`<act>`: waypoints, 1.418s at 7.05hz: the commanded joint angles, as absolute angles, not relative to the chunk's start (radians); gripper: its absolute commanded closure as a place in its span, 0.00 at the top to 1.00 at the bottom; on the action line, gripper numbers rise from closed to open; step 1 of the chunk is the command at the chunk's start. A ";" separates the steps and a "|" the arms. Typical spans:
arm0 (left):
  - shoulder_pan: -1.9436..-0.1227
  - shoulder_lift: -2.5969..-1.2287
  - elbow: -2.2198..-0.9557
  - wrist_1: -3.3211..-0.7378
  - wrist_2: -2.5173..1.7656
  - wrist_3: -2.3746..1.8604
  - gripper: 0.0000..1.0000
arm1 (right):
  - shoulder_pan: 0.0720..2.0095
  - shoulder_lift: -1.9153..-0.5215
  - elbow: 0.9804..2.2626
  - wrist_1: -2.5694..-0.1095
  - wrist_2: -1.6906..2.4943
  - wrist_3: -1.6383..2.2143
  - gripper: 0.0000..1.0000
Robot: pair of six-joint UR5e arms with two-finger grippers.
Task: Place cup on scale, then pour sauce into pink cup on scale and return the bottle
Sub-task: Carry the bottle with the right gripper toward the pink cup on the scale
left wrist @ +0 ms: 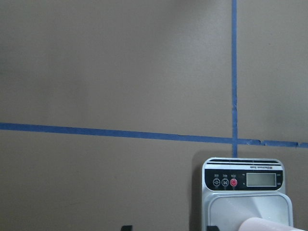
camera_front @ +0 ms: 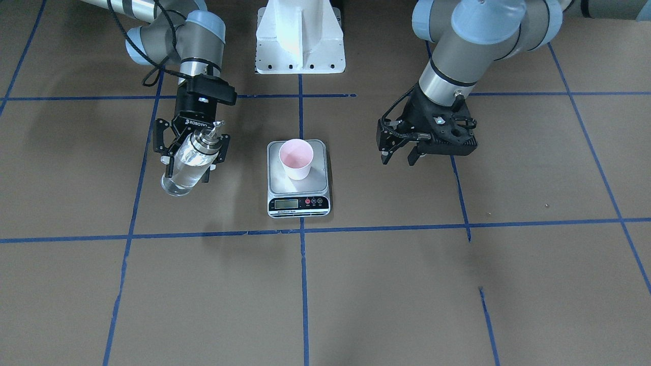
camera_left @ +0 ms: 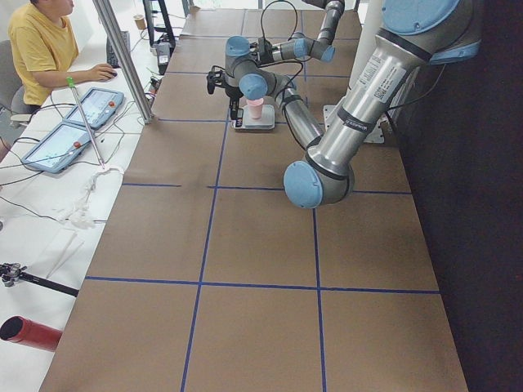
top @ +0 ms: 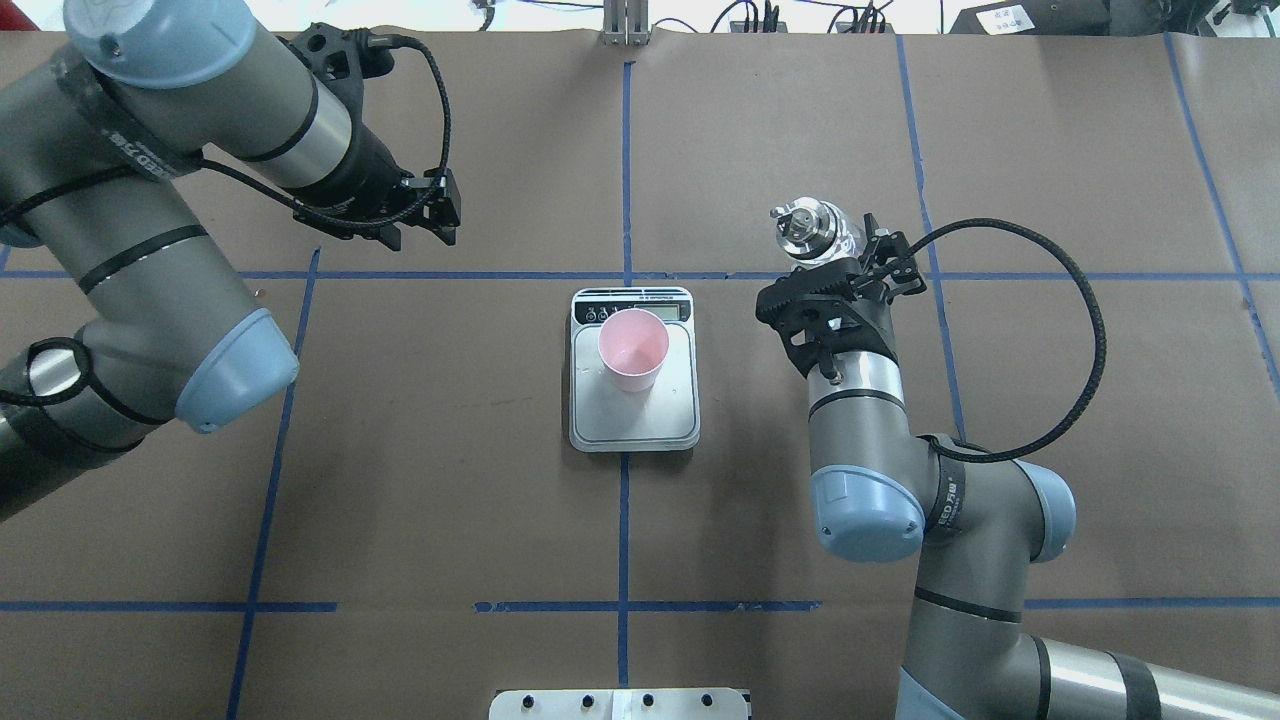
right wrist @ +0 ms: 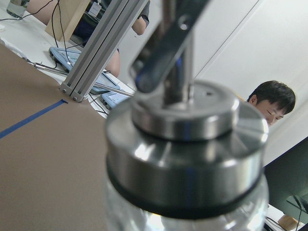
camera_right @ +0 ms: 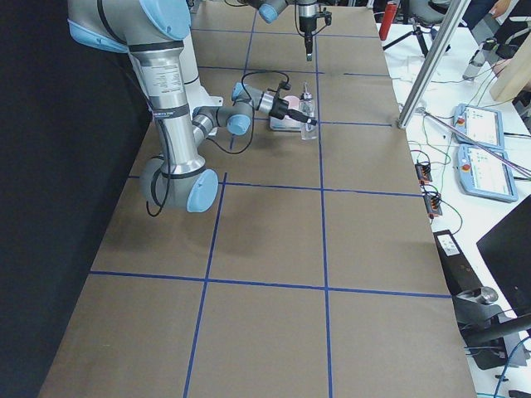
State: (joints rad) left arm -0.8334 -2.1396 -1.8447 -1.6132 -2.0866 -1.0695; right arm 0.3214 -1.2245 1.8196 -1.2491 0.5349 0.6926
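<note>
The pale pink cup [camera_front: 295,158] stands upright on the silver platform of the scale [camera_front: 299,203], also in the overhead view, cup [top: 632,348] on scale [top: 640,420]. My right gripper [camera_front: 189,162] is shut on the clear glass bottle [camera_front: 185,165] with clear liquid, held tilted beside the scale, apart from it. Its silver cap and spout show in the overhead view [top: 805,230] and fill the right wrist view [right wrist: 185,159]. My left gripper [camera_front: 401,154] is open and empty on the scale's other side. The left wrist view shows the scale's display [left wrist: 243,180] and the cup's rim [left wrist: 267,224].
The white robot base mount [camera_front: 300,40] stands behind the scale. Blue tape lines [camera_front: 304,284] cross the brown table. A side table with tablets, an aluminium post [camera_left: 122,57] and a seated operator [camera_left: 37,49] lies beyond the table's far edge.
</note>
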 commanded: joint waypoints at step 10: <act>-0.959 -2.000 -1.976 -1.473 -2.080 -0.759 0.62 | 0.215 -1.178 1.856 -1.605 0.408 0.448 0.00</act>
